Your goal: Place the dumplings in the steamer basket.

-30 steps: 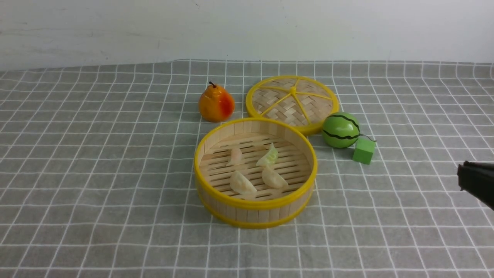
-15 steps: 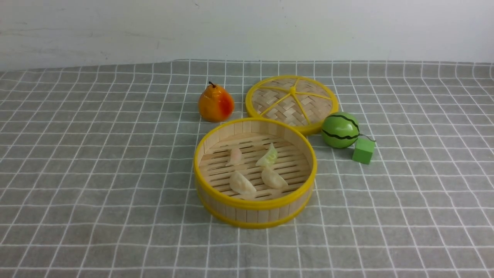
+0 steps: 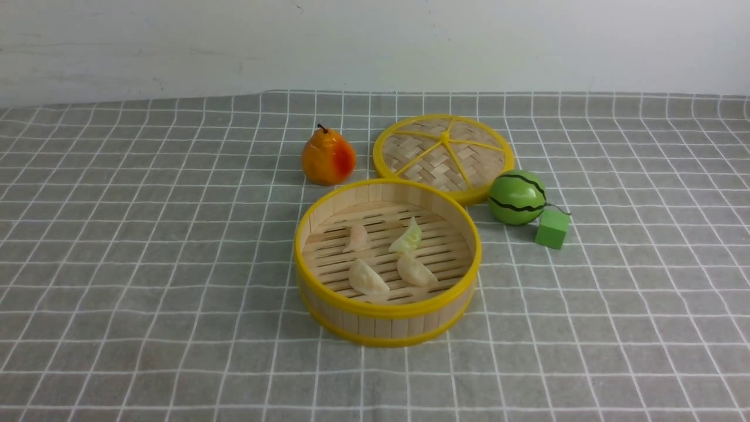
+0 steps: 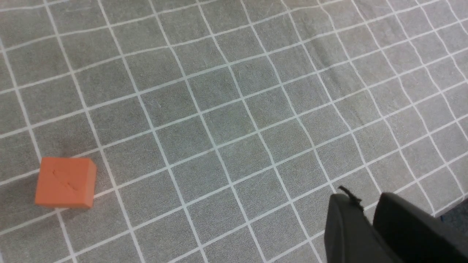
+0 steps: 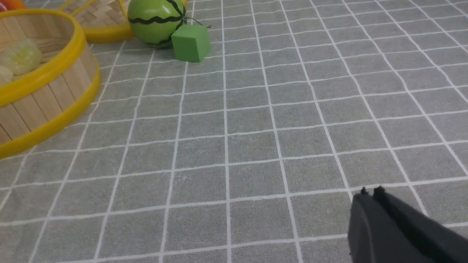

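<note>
The steamer basket stands mid-table on the checked cloth. All four dumplings lie on its slatted floor: the pinkish one, the pale green one and two cream ones. Neither gripper shows in the front view. In the right wrist view my right gripper is shut and empty over bare cloth, well away from the basket and the green dumpling inside it. In the left wrist view my left gripper is part open and empty over bare cloth. No dumpling or basket shows there.
A pear and the woven lid lie behind the basket. A toy watermelon and a green cube sit to its right. An orange cube lies on the cloth in the left wrist view.
My right gripper, at the front view's right edge one second ago, has drawn back out of that view. The basket, dumplings and other objects have not moved.
</note>
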Motion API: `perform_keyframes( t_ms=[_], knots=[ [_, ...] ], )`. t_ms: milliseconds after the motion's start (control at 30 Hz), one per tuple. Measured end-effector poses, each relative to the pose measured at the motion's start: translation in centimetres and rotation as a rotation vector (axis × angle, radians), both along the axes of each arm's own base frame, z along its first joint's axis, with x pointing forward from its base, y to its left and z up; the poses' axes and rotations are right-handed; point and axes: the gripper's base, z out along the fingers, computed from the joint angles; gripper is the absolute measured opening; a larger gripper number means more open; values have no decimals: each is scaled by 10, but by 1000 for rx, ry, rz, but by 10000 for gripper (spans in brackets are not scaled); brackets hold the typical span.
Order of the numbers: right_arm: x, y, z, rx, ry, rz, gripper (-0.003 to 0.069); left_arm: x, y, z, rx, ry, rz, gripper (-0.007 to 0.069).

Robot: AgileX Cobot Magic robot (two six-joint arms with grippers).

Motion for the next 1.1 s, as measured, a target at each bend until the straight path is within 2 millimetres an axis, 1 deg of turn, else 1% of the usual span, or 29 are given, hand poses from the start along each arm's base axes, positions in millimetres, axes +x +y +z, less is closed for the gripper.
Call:
perform_keyframes(
  t_ms=[1100],
  knots=[
    [0, 0, 0, 0, 1, 0, 2, 2, 1, 0, 11, -19, 7, 137]
  ],
)
